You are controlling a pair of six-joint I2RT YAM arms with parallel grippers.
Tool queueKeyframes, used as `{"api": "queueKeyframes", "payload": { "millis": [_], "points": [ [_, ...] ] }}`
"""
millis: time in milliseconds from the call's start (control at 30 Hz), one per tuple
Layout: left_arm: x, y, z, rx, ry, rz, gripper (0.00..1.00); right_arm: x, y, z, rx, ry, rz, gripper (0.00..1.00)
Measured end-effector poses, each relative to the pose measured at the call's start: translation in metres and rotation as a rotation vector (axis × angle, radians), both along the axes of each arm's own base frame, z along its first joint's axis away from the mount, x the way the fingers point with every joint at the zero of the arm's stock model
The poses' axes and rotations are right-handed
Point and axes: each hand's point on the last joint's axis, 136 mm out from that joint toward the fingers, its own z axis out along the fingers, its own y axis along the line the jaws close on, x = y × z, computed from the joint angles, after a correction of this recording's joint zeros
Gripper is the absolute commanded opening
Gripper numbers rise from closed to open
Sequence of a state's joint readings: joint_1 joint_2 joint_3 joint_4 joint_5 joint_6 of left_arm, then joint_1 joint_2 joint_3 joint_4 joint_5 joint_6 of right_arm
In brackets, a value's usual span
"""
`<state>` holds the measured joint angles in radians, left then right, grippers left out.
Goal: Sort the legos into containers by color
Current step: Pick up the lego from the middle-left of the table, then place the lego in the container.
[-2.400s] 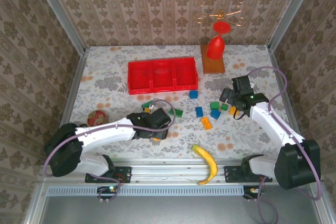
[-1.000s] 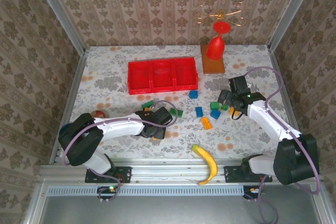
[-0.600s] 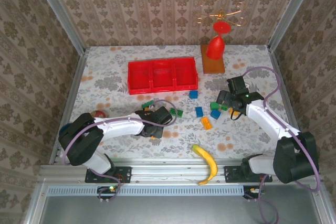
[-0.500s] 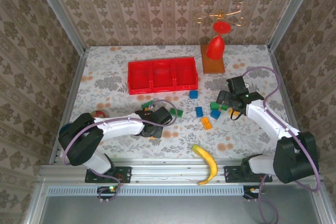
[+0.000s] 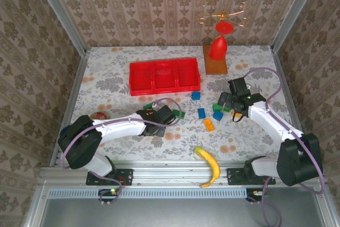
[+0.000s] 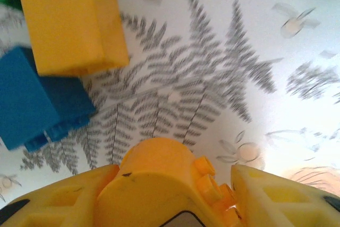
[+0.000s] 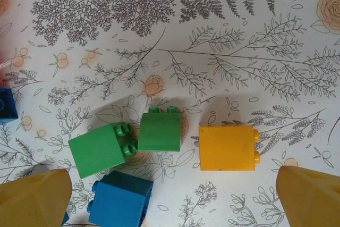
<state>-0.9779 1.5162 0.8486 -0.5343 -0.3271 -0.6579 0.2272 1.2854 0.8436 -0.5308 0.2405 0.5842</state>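
Red tray (image 5: pixel 164 76) is set by the far edge of the table (image 5: pixel 106 86), left of centre; its long axis runs along that edge, with three compartments side by side.

Left gripper (image 6: pixel 170 190) is seen from its wrist camera with jaws closed on a held orange-yellow brick (image 6: pixel 154 163); the brick's studs are pointed at the right-hand finger (image 6: pixel 276 195). On the table beneath, a loose yellow brick (image 6: pixel 71 22) and a dark blue brick (image 6: pixel 37 99) lie close together at upper left of that view; whether they touch cannot be told. From above, this arm is placed mid-table, nearer the near edge than the tray.

Right gripper (image 7: pixel 170 208) hangs with jaws wide open and nothing between them, over a cluster toward the right edge of the table; first green brick (image 7: pixel 101 149) has its studs turned right, just beside second green brick (image 7: pixel 159 129), whose studs are turned to the top of the view; square yellow brick (image 7: pixel 227 147) lies apart on the right, studs turned right; low blue brick (image 7: pixel 119 203) sits just under the greens.

Between the arms, an upper blue brick (image 5: pixel 196 95), a middle blue brick (image 5: pixel 202 113) and an orange brick (image 5: pixel 209 125) are spread apart; banana (image 5: pixel 210 166) lies by the near edge.
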Motion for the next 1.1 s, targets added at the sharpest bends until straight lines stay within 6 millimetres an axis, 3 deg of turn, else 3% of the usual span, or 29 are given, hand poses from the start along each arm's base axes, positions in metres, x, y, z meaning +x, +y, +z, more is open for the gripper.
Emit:
{"api": "queueKeyframes", "payload": {
  "millis": [133,267,600,800,1100],
  "points": [
    [0.028,-0.010,0.035,-0.076,-0.090,0.001,0.44,0.000,0.003,0.006,-0.002,-0.023,0.010,1.00],
    [0.063,-0.006,0.069,-0.138,-0.190,0.044,0.42,0.002,0.006,0.014,-0.003,-0.054,0.018,1.00],
    [0.145,0.046,0.110,-0.157,-0.335,0.168,0.43,-0.002,0.027,0.018,-0.011,-0.071,0.080,1.00],
    [0.188,0.061,0.111,-0.148,-0.353,0.173,0.45,-0.003,0.047,0.021,-0.016,-0.087,0.127,1.00],
    [0.236,0.080,0.081,-0.110,-0.302,0.183,0.47,-0.002,0.098,0.021,-0.027,-0.077,0.263,1.00]
  ]
}}
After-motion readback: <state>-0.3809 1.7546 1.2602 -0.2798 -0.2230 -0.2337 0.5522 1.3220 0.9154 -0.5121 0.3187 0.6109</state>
